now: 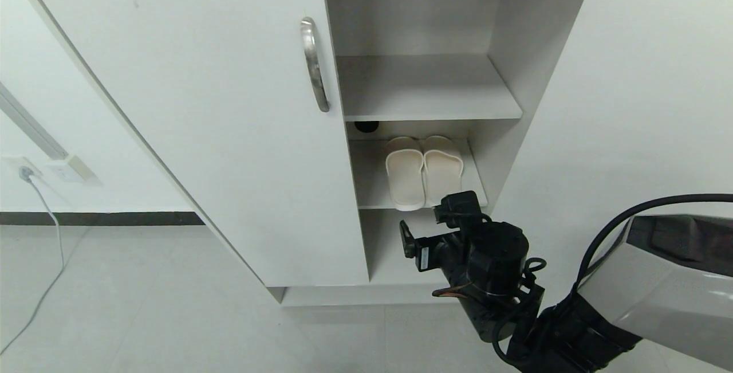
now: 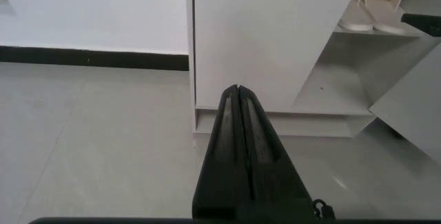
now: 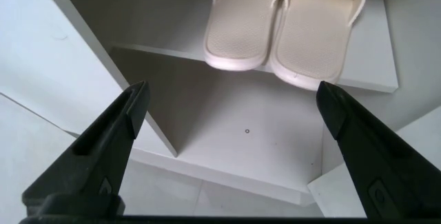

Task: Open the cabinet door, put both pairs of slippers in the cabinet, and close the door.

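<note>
A pair of cream slippers (image 1: 424, 172) lies side by side on the lower shelf (image 1: 366, 184) of the white cabinet, toes pointing inward. The same slippers (image 3: 282, 24) show close up in the right wrist view and far off (image 2: 372, 7) in the left wrist view. The cabinet's right door (image 1: 630, 103) stands swung open; its left door (image 1: 200, 103) with a metal handle (image 1: 315, 63) is closed. My right gripper (image 1: 429, 221) hangs open just in front of the shelf's edge, below the slippers, holding nothing (image 3: 232, 93). My left gripper (image 2: 238, 89) is shut and empty, low over the floor, facing the cabinet's base.
An upper shelf (image 1: 424, 86) and the bottom compartment (image 3: 255, 141) are bare. A wall socket with a cable (image 1: 23, 172) sits at the far left above a black baseboard (image 1: 97, 218). Grey tiled floor (image 1: 172, 315) spreads in front of the cabinet.
</note>
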Controlling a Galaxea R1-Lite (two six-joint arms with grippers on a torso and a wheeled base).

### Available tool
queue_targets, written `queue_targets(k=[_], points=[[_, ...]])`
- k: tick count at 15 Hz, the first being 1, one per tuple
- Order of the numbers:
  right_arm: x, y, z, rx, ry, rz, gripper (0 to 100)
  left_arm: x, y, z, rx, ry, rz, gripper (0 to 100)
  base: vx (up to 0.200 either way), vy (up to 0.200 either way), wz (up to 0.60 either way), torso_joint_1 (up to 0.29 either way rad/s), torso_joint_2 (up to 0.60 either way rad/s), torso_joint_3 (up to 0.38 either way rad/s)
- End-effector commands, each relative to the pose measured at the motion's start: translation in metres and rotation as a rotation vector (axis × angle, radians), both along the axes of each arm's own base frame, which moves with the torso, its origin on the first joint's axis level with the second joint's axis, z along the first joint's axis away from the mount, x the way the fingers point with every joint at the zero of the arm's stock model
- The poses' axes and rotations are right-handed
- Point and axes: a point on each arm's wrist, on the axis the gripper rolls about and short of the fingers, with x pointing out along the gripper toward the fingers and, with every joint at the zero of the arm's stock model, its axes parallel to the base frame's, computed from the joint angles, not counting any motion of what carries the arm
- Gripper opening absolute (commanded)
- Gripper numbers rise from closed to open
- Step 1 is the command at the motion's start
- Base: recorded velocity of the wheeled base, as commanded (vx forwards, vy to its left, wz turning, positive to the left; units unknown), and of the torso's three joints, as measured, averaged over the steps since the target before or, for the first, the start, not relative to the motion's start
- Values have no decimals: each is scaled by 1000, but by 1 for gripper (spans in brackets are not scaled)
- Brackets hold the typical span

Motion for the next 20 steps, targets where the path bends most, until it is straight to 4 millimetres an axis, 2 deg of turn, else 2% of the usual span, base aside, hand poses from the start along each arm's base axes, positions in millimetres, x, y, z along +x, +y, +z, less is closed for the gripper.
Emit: queue_targets(k=[1, 6, 20], points=[[0, 0, -2, -5, 4, 0, 100, 0, 0, 0, -1, 2, 0, 0, 0, 0, 0, 0, 0, 0], [0, 0, -2, -10, 1, 0, 100, 0, 0, 0, -1, 2, 0, 0, 0, 0, 0, 3, 2, 55], [1, 0, -1, -9, -3, -3, 100, 0, 0, 0, 1, 2, 0, 0, 0, 0, 0, 2, 2, 196]])
